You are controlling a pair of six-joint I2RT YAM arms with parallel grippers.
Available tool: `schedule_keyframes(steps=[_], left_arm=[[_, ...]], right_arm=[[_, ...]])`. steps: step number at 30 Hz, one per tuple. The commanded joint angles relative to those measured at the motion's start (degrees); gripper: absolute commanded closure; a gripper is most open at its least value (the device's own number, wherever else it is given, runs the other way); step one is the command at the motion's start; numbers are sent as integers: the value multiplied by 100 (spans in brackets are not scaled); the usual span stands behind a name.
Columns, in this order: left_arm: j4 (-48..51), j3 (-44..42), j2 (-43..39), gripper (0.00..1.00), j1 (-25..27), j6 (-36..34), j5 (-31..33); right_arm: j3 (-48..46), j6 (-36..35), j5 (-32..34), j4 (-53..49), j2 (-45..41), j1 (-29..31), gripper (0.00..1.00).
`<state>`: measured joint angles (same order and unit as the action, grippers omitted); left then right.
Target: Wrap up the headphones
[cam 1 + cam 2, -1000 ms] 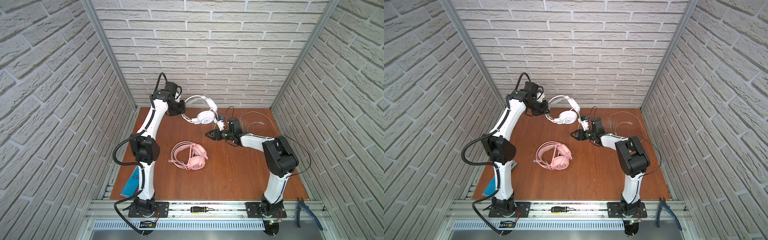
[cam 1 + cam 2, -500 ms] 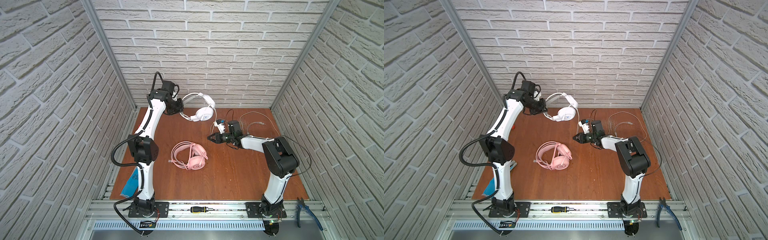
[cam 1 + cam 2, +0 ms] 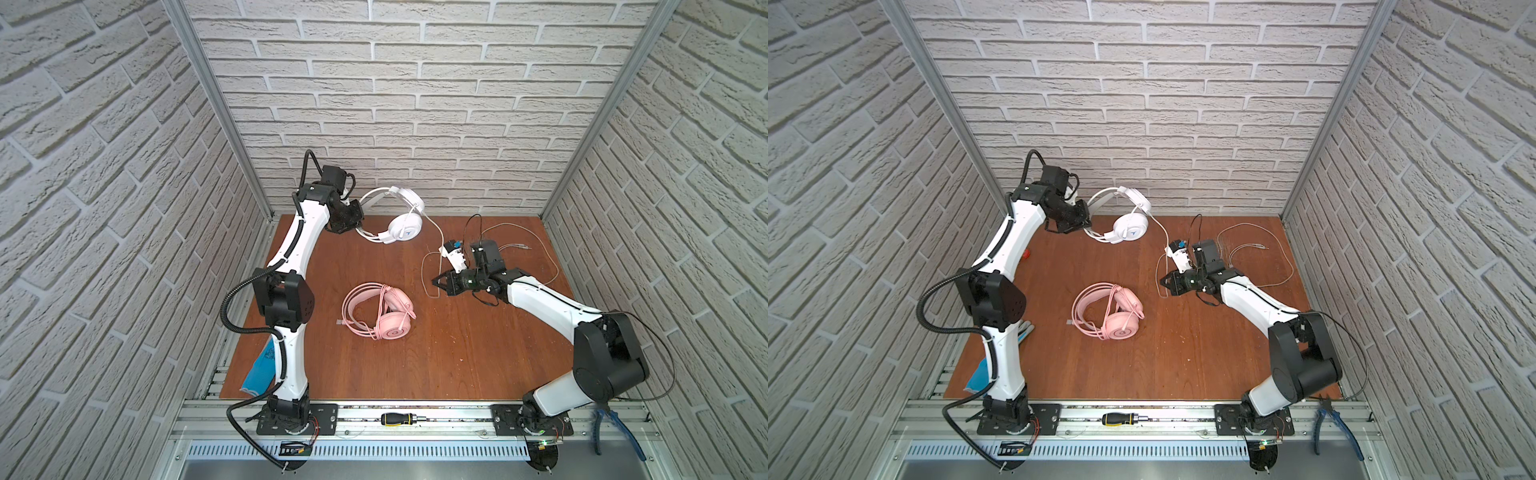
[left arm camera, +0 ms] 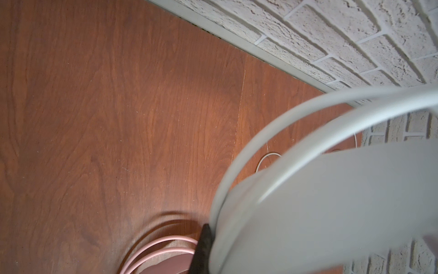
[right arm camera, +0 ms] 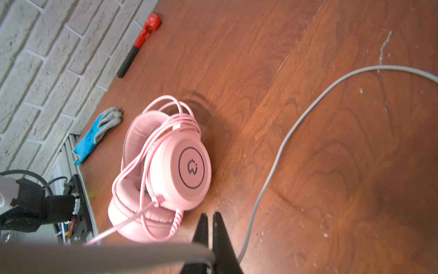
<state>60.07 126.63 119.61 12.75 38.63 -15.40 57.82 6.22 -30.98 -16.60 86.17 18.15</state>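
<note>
Above the table, left end effector grips white headphones.

Bright even light, white headphones blurred

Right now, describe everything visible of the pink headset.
The pink headset is all pink: two round glossy plastic cups, one showing a dark ring and logo, soft padded cushions and a thin double-wire headband. Its matching cable is looped loosely around the cups, with one strand trailing off. It lies on its side in the middle of the table, cups together, and only the table touches it.
</note>
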Motion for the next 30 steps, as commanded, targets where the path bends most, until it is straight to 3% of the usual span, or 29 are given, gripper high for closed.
schedule_keyframes(steps=[1, 9, 17, 30], left_arm=[[-417, -152, -384, 100, -15, 184, -7], [-532, -463, -467, 100, -19, 423, 210], [-344, -466, -340, 100, 55, 540, 471], [148, -122, -8, 100, 244, 441, 794]], right_arm=[[288, -594, 444, -1065, -335, 45, 94], [987, -1455, 1165, -2755, -654, 142, 94], [2151, -2349, 1479, -4198, -288, 566, 94], [3598, -2773, 1834, -5232, 805, 1258, 95]])
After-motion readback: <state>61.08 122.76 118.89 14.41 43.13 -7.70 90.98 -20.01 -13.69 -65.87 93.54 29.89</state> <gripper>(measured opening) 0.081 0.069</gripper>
